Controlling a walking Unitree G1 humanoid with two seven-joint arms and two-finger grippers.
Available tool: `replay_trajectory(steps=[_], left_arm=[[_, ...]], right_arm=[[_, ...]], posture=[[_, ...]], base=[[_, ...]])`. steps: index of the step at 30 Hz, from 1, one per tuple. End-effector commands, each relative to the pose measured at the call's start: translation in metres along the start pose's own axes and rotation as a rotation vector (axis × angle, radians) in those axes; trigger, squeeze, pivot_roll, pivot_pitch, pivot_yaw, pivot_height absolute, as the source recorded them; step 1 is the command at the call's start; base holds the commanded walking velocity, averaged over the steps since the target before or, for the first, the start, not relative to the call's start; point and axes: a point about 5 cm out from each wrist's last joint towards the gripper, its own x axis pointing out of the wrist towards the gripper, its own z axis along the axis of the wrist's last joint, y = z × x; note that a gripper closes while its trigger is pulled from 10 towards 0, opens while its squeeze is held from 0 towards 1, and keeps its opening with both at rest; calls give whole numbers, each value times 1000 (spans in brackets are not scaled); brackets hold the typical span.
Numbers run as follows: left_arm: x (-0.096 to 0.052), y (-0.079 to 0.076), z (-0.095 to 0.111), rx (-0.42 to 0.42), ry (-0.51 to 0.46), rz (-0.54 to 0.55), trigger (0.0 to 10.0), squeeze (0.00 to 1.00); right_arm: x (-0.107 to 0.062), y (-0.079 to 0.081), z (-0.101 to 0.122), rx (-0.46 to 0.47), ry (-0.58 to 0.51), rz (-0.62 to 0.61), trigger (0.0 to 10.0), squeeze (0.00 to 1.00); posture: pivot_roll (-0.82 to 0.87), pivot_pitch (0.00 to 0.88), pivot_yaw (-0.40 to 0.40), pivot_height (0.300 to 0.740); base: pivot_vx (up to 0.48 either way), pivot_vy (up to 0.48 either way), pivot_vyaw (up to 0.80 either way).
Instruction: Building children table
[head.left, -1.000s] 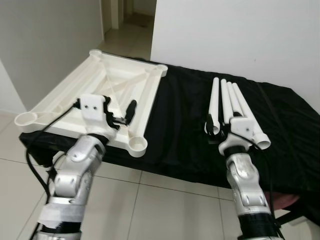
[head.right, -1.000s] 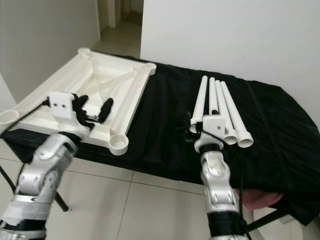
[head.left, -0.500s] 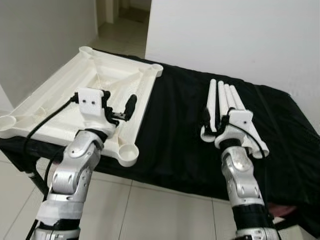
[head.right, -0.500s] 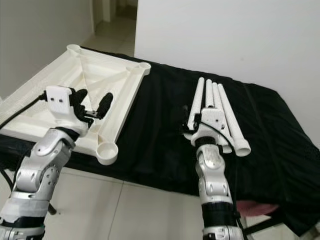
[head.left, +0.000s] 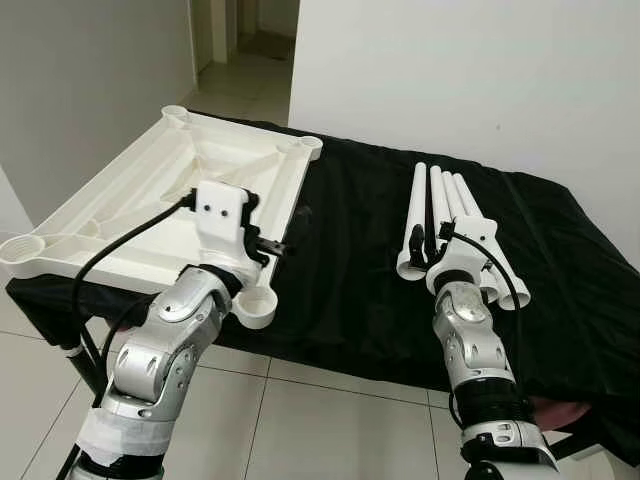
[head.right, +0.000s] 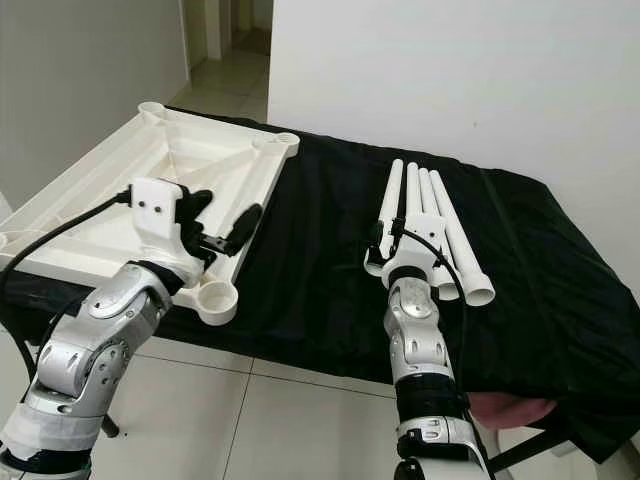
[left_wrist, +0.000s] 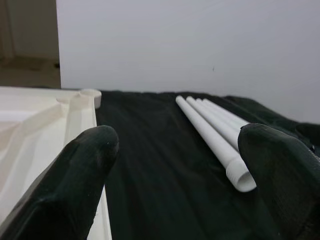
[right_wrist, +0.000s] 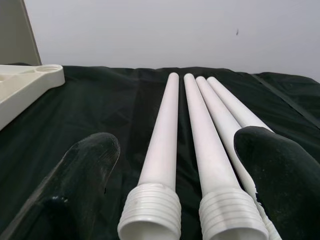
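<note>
Four white legs (head.left: 455, 215) lie side by side on the black cloth (head.left: 350, 260), right of the upturned tabletop (head.left: 150, 200). Left gripper (head.right: 215, 230) hovers spread and empty over its near corner socket (head.right: 212, 300). Right gripper (head.left: 428, 240), wide open and empty, should straddle one threaded end squarely; the cloth's front edge sits close, while bare cloth between offers swinging room.

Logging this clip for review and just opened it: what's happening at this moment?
The robot faces a black-draped table holding an upside-down white tabletop and four white legs lying side by side. The right gripper, open, sits at the legs' threaded ends, fingers either side of the two nearest legs, not yet closed. The left gripper, also open, hovers by the tabletop's near corner socket. No leg is fitted.
</note>
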Motion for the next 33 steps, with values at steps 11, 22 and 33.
replay_trajectory(steps=[11, 22, 33], left_arm=[[3, -15, 10, 43, 79, -136, 10000, 0], [-6, -17, 13, 57, 139, -129, 10000, 0], [-14, -15, 15, 51, 174, -101, 10000, 0]], right_arm=[[18, 7, 3, 67, 36, 26, 10000, 0], [29, 15, -3, 92, 98, 48, 10000, 0], [34, 24, -13, 134, 181, 72, 10000, 0]], posture=[[45, 82, -73, 740], [65, 139, -67, 740], [86, 162, -73, 740]], base=[[0, 0, 0], [0, 0, 0], [0, 0, 0]])
